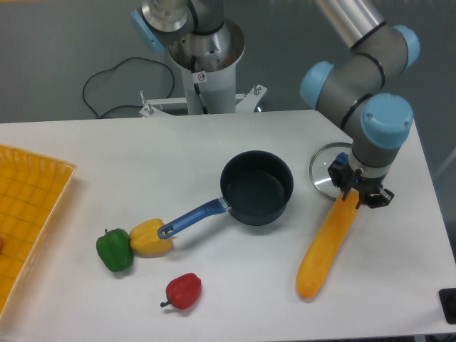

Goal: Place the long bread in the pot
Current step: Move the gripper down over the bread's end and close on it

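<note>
The long bread (324, 249) is a smooth orange-yellow loaf held slantwise, its upper end raised off the white table, to the right of the pot. Its lower end points at the front edge. My gripper (358, 194) points down over the loaf's upper end. Its dark fingers are closed on either side of that end, and the lower end seems to rest on the table. The pot (256, 187) is a small round dark saucepan, empty, left of the gripper. Its blue handle (194, 217) points to the front left.
A round glass lid (325, 169) lies behind the gripper, partly hidden by it. A yellow pepper (151, 238) touches the handle's tip, with a green pepper (115, 249) beside it and a red pepper (184, 291) in front. A yellow tray (32, 206) is at the left edge.
</note>
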Available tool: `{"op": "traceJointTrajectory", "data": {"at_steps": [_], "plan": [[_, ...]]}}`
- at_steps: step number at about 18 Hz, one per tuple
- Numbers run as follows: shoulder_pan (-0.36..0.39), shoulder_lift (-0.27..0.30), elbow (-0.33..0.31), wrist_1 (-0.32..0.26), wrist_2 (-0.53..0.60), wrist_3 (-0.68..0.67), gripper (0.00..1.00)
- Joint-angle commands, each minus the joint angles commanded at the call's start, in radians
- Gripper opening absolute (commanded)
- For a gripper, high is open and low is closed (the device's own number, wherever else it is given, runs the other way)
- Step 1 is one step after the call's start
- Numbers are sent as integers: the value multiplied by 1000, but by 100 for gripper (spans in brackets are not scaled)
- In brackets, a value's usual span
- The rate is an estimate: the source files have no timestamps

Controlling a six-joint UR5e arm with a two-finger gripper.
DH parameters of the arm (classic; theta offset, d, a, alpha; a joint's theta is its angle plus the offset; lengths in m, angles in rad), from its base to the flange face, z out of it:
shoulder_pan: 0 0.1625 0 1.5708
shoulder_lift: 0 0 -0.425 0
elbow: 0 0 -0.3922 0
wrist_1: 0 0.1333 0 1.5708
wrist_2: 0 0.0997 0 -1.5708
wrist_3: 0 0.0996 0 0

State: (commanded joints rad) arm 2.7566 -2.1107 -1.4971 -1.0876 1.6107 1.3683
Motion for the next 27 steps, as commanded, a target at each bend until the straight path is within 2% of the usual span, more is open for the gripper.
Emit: {"op": "traceJointTrajectory", "data": {"at_steps": [2,4,5,11,14,16,21,24,25,26,27], "plan": [[-2,-8,-12,6,0,-9,55],[-2,-11,-23,21,0,-9,78],[-2,-14,-29,35,0,-9,80],[-3,-40,-34,55,2,-12,83],[-6,-66,-34,106,2,-14,83],[-9,-80,-34,120,3,-21,83],[-26,-97,-34,123,93,-38,83],[-31,-103,-34,123,109,-38,80],[-31,-103,-34,121,109,-38,74],[-31,-103,-34,120,109,-37,61],[-31,-101,-34,120,109,-37,42]]}}
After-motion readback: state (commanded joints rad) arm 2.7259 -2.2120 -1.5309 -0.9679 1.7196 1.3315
